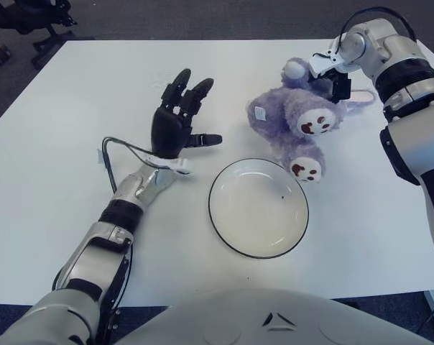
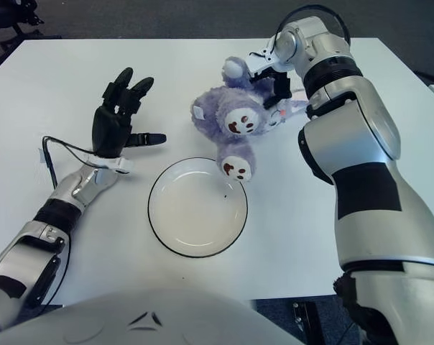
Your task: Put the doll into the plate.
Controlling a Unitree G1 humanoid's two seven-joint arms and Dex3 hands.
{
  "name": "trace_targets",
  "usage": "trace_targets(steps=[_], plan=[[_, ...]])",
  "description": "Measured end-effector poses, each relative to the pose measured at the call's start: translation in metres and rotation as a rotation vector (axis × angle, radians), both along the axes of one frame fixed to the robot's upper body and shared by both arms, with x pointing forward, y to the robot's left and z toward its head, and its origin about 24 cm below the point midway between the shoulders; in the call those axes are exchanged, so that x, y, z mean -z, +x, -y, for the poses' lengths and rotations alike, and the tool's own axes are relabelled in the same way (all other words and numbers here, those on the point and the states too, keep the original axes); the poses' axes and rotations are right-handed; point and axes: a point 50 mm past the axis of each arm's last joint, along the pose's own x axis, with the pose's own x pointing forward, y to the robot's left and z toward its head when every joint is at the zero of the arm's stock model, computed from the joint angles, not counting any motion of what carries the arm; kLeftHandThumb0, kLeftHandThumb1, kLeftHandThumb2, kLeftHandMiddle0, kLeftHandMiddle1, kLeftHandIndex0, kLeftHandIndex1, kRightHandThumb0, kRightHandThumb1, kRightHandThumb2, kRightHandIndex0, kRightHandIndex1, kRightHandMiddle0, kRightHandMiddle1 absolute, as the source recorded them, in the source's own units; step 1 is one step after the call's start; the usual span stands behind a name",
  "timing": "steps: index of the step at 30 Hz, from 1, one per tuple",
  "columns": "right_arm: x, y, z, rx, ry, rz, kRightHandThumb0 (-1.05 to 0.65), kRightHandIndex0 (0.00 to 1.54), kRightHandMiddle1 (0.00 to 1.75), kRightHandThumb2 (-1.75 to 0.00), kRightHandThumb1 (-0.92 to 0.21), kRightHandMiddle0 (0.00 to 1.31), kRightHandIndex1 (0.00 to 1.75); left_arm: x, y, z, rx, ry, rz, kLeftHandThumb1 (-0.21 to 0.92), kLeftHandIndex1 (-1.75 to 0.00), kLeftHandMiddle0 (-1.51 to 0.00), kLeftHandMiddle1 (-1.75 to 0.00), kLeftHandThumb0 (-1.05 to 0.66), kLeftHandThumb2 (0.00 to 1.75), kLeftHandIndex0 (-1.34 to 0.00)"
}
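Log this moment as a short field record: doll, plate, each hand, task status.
doll: purple plush doll on the white table, one foot over the plate's far rim
plate: white plate, dark rim, holds nothing but a tiny speck
right hand: right hand at the doll's far side, gripping it
left hand: left hand open, fingers spread, left of the doll
task status: doll not yet in plate

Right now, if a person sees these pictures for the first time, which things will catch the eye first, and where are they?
First comes the purple doll, tipped over at the far right of the white table with the right hand on its top. Just in front of it lies the plate, white, dark-rimmed and with nothing in it, one doll foot at its far rim. At the left, the black left hand is raised with fingers spread, holding nothing.
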Motion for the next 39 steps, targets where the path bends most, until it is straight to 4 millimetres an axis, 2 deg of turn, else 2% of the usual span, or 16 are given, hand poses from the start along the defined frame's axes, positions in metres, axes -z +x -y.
trace_targets(steps=[6,13,20,28,39], plan=[[-0.001,0.0,-0.001,0.006,0.032,-0.015,-0.39,0.87,1.62,-0.86,-0.59,0.49,1.75,-0.004,0.009,0.006,0.027,0.073,-0.03,0.85,-0.12,-0.12,0.0,-0.67,0.0,-0.07],[-0.002,-0.001,-0.001,0.006,0.05,-0.017,-0.39,0.86,1.62,-0.84,-0.6,0.49,1.75,-0.005,0.011,0.011,0.054,0.098,-0.034,0.86,-0.09,-0.11,0.0,-0.67,0.0,-0.07],[-0.004,-0.001,-0.001,0.004,0.071,-0.022,-0.4,0.84,1.64,-0.85,-0.6,0.48,1.75,-0.002,0.015,0.022,0.11,0.122,-0.033,0.9,-0.08,-0.11,0.0,-0.68,0.01,-0.07],[-0.005,-0.002,-0.002,-0.003,0.089,-0.032,-0.4,0.83,1.65,-0.86,-0.6,0.47,1.75,-0.009,0.017,0.034,0.152,0.107,0.022,0.91,-0.07,-0.11,0.0,-0.67,0.01,-0.08],[-0.007,-0.002,-0.002,0.001,0.134,-0.04,-0.4,0.79,1.67,-0.86,-0.61,0.45,1.75,-0.006,0.015,0.054,0.214,0.036,0.048,0.91,-0.06,-0.16,-0.01,-0.66,0.0,-0.1]])
